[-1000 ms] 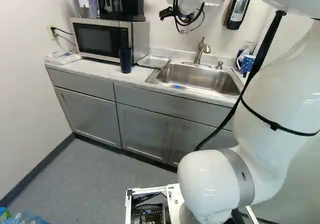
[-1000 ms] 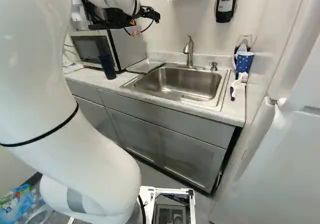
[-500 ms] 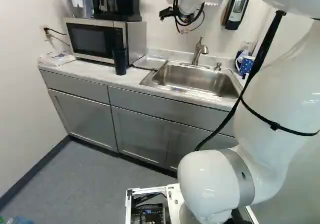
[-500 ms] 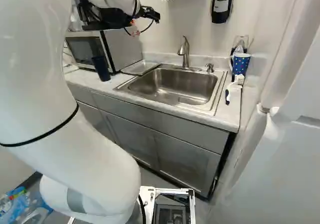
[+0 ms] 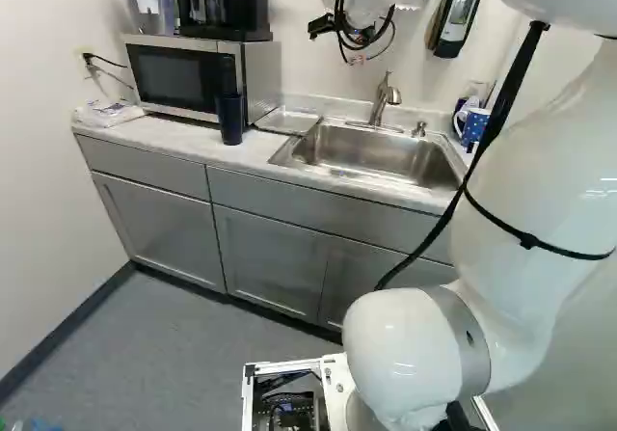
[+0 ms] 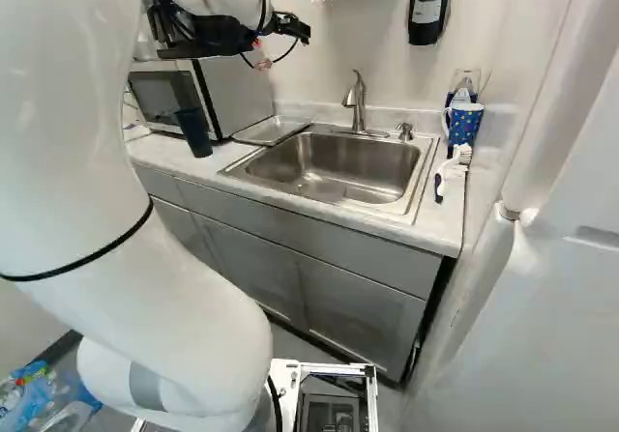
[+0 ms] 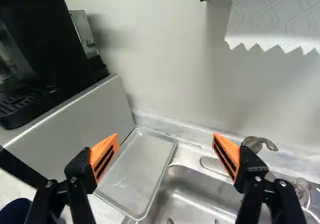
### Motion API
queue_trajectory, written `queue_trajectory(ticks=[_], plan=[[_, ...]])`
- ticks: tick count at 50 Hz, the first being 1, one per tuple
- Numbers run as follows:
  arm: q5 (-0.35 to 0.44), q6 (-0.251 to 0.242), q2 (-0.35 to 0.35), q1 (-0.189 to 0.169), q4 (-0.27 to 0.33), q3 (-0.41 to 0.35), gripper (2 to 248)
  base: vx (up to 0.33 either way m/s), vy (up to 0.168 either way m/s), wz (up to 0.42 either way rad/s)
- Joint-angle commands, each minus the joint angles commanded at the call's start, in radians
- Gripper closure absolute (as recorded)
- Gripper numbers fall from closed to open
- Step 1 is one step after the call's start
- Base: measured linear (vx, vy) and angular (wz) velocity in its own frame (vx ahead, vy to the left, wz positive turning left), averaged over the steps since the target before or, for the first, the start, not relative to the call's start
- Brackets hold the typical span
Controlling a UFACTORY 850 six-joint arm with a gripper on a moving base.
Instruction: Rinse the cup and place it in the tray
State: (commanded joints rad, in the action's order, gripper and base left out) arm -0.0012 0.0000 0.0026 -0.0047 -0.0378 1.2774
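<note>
No text, label, brand, number or sign legible in any view. Marks on wall dispenser (image 5: 457, 14) too small to read; coloured print on plastic packaging (image 6: 37, 395) likewise illegible.

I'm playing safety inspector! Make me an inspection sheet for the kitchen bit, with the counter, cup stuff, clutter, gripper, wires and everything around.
Surface: pale speckled countertop around a steel sink.
Job's things: tall dark blue cup upright by the microwave; shallow silver metal tray between microwave and sink.
Clutter: blue spotted mug and white-handled brush, both beyond the sink, at the right of the right base view.
Gripper: black gripper with orange pads, open, nothing held.
Cables: black cables looped at the wrist; black cord at the wall.
Surroundings: silver-and-black microwave with black coffee maker on top.
</note>
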Motion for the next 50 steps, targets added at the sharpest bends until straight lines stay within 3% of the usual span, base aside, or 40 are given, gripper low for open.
queue_trajectory(ticks=[50], plan=[[-0.102,0.0,-0.067,-0.077,0.0,0.068,3,0.0,0.0,0.0]])
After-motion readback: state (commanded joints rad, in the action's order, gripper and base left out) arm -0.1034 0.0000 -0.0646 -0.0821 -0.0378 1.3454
